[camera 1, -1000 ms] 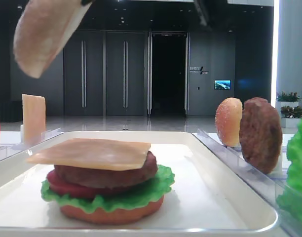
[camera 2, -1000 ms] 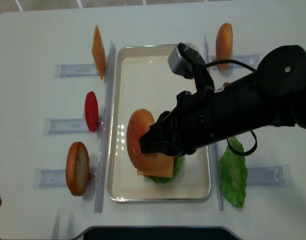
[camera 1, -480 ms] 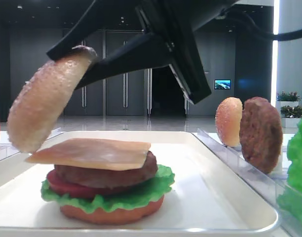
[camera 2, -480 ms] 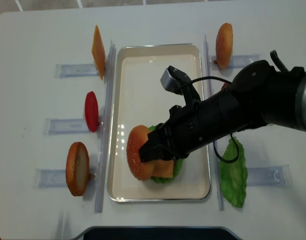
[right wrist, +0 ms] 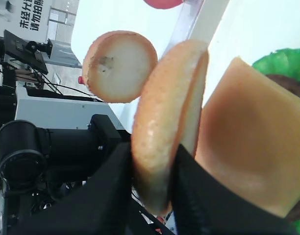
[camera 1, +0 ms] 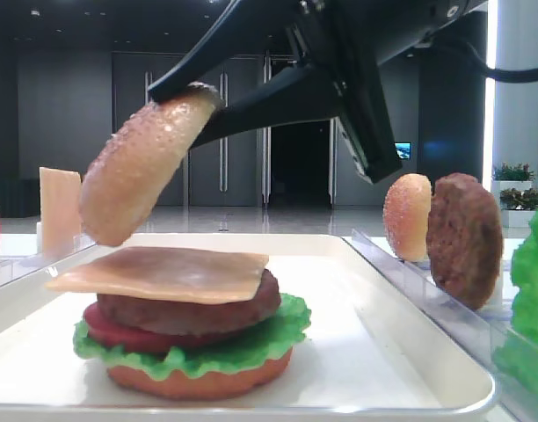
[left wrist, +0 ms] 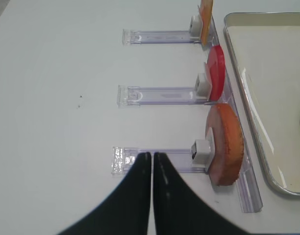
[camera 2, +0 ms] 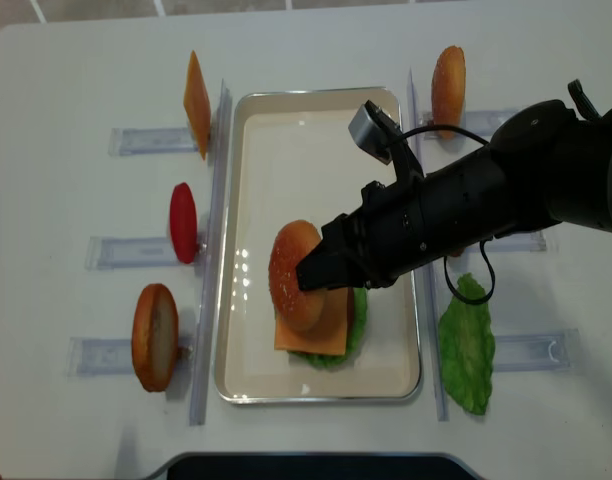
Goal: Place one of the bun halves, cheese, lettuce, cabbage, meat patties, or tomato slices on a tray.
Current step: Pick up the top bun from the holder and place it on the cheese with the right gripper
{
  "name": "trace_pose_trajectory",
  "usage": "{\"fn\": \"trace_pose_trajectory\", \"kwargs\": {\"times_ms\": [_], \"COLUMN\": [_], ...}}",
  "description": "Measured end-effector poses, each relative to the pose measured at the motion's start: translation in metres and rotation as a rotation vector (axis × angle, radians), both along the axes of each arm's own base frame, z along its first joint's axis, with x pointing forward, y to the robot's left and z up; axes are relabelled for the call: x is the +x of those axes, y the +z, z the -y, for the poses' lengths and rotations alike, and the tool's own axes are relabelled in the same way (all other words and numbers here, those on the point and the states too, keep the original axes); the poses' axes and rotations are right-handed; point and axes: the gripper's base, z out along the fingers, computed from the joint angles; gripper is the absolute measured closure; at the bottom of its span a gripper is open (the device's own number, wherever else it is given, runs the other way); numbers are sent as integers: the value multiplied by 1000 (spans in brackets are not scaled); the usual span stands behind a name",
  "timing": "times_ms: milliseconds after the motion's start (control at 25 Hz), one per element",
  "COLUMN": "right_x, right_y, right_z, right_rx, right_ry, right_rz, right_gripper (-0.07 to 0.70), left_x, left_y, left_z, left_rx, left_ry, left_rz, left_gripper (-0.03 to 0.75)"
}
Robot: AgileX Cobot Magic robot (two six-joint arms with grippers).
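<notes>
My left claw [left wrist: 152, 157]: its two black fingers are pressed together with nothing between them, hovering over the bare white table [left wrist: 57, 73] beside the lowest clear rack [left wrist: 155, 159].
Left racks: three clear slotted racks lie to the left of the tray. The far one holds a spare cheese slice [camera 2: 196, 90] on edge, the middle one a tomato slice [camera 2: 183, 222] on edge, the near one a spare bun half [camera 2: 154, 337] standing upright.
Tray [camera 2: 256, 150]: a large white rectangle with a low rim, lying in the middle of the table between the two rows of racks.
Burger stack: it sits in the near half of the tray. From the bottom up I see a flat bun base [camera 1: 199, 382], ruffled green lettuce [camera 1: 251, 338], a red tomato layer, a dark meat patty [camera 1: 199, 308] and a square of cheese [camera 1: 163, 272] on top.
Bun top [camera 1: 137, 167]: domed, golden and speckled, tilted steeply on edge in the air above the cheese, over the left side of the stack and not touching it.
My right claw [right wrist: 152, 169]: clamped tight on the bun top's upper edge, one black finger on the crust side and one on the flat side.
Right racks: a paler bun half [camera 2: 447, 90] stands on edge in the far one, another patty [camera 1: 464, 239] stands nearer, and a loose lettuce leaf [camera 2: 467, 345] lies nearest.
</notes>
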Motion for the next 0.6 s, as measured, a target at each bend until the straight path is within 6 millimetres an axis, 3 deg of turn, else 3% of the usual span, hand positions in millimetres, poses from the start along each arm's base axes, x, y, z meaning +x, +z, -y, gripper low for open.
{"fn": "trace_pose_trajectory", "kwargs": {"times_ms": [600], "right_x": [2], "right_y": [-12], "right_z": [1], "right_rx": [12], "right_ry": [31], "right_rz": [-47], "right_gripper": [430], "left_x": [0], "left_y": [0], "left_z": [0], "left_rx": [0], "left_ry": [0], "left_rz": [0], "left_gripper": [715]}}
